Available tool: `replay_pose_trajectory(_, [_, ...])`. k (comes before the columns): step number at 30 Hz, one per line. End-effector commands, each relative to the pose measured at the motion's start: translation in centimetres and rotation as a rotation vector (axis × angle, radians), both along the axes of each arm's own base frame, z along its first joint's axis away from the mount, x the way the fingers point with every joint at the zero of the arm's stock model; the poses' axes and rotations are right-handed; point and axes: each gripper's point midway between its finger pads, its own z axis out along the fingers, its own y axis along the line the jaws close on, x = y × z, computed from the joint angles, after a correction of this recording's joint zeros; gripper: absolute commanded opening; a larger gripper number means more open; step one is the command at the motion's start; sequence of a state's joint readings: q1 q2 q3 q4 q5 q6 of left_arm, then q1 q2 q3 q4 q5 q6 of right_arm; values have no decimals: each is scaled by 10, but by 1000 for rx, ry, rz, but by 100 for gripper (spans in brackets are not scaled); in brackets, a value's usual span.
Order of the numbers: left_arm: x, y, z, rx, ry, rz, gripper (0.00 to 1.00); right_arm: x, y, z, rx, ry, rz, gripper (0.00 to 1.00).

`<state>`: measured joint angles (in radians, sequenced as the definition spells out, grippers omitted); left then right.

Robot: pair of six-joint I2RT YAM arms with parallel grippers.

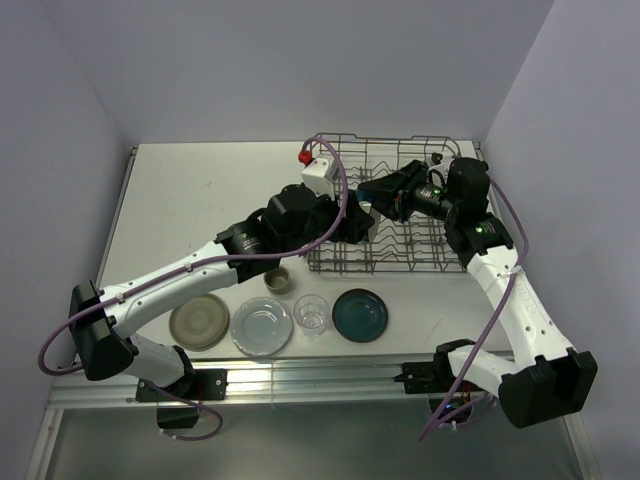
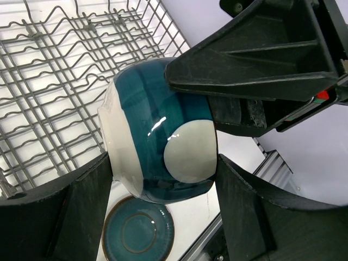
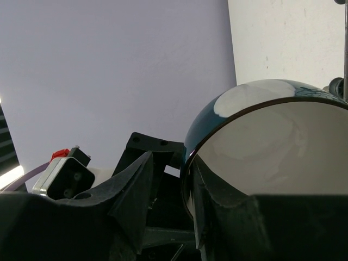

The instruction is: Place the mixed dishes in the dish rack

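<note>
The bowl (image 2: 157, 125), teal outside and cream inside (image 3: 272, 147), hangs on its side over the left-middle part of the dish rack (image 1: 400, 150). My left gripper (image 2: 163, 160) is shut on it, one finger at the rim and one at the base. My right gripper (image 3: 173, 160) is open astride the rim, one finger inside and the other standing off the outer wall. On the table in front lie the grey-beige plate (image 1: 199, 322), pale blue plate (image 1: 262, 326), clear glass (image 1: 311, 313), dark teal plate (image 1: 360, 314) and mug (image 1: 277, 281).
The wire rack (image 2: 54, 81) holds no dishes in the part I see. The two grippers (image 1: 358, 222) (image 1: 372, 192) meet tip to tip above its left-middle part. A metal rail (image 1: 320, 375) runs along the table's front edge.
</note>
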<state>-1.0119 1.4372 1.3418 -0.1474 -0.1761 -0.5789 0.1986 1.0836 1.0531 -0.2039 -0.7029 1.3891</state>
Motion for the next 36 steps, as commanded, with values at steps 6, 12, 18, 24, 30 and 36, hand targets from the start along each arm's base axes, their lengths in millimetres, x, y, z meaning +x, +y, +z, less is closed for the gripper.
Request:
replay_pose_trajectory(6, [9,11,40,-72,-80,52,0,-8,1,28,-13,-93,22,42])
replay_pose_trajectory(12, [14,18,43,-78,-82,63,0,-6,1,23,-22,-82,24,42])
replay_pose_trajectory(18, [19,22,44,-81,-79,70,0,-6,0,18,-29,-73,22,42])
replay_pose_trajectory(24, [26,25,42,-70,-78,78,0,-6,-4,14,-49,-74,7,42])
replay_pose_trajectory(30, [42,27,40,-25,-91,104,0,-3,-25,7,-155,-86,-59,42])
replay_pose_trajectory(36, [76,27,27,68,-105,146,0,-8,-75,-1,-320,-110,-226,42])
